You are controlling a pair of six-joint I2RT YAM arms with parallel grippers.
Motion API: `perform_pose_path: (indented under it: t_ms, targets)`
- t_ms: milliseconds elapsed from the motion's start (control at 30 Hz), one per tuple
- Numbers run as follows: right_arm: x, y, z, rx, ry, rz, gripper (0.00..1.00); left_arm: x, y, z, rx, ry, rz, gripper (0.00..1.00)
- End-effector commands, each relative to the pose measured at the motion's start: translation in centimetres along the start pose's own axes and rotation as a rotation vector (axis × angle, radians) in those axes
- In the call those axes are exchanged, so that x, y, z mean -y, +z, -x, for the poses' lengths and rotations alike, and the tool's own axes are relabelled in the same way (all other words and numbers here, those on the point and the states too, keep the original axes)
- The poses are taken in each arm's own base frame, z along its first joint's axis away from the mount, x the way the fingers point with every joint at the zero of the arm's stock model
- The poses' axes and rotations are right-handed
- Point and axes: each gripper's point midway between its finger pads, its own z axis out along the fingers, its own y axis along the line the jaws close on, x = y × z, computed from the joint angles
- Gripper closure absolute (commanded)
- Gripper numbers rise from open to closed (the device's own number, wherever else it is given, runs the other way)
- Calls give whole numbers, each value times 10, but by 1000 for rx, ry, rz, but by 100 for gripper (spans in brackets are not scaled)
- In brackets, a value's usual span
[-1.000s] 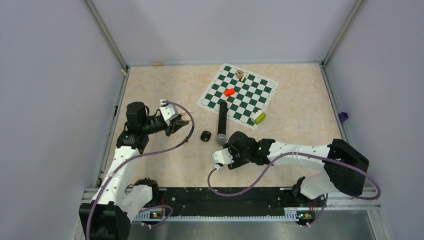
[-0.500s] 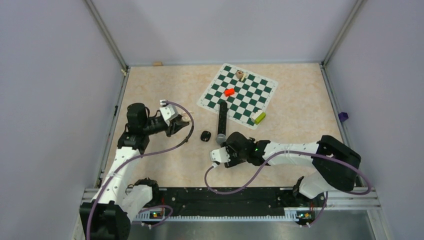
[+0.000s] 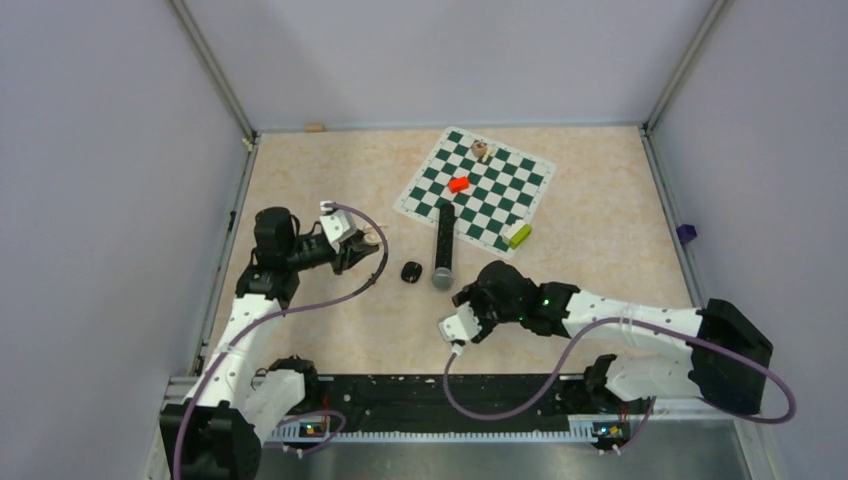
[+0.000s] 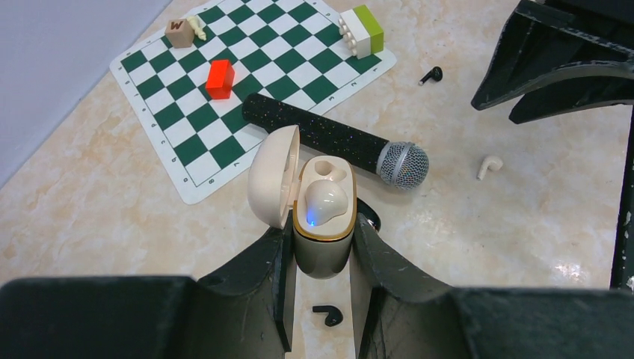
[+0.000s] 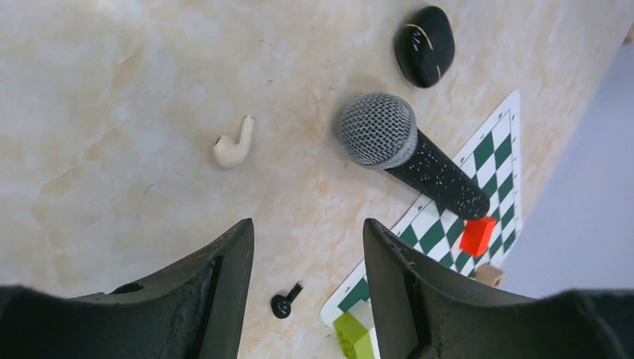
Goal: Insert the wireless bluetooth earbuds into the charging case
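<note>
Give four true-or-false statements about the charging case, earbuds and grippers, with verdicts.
1. The left gripper clamps the open off-white charging case. True.
2. Both slots of that case are filled. False: one off-white earbud is seated, the other slot is empty.
3. The right gripper holds an earbud. False: it is open and empty.
4. A loose off-white earbud lies on the table beside the microphone head. True.

Left gripper [image 4: 322,250] jaws clamp open charging case [image 4: 323,233], one off-white earbud [image 4: 326,200] seated; microphone [image 4: 329,140] behind on counter [image 4: 112,202].
</note>
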Motion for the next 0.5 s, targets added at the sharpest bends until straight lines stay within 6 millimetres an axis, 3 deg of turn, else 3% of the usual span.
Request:
perform_pose_path:
  t_ms: [0, 467]
  targets:
    - [-24, 0, 2, 80, -274, 49, 45, 2, -2, 12, 41, 44, -9, 100]
    - [-43, 30, 1, 123, -448, 135, 54, 2, -4, 12, 46, 33, -14, 100]
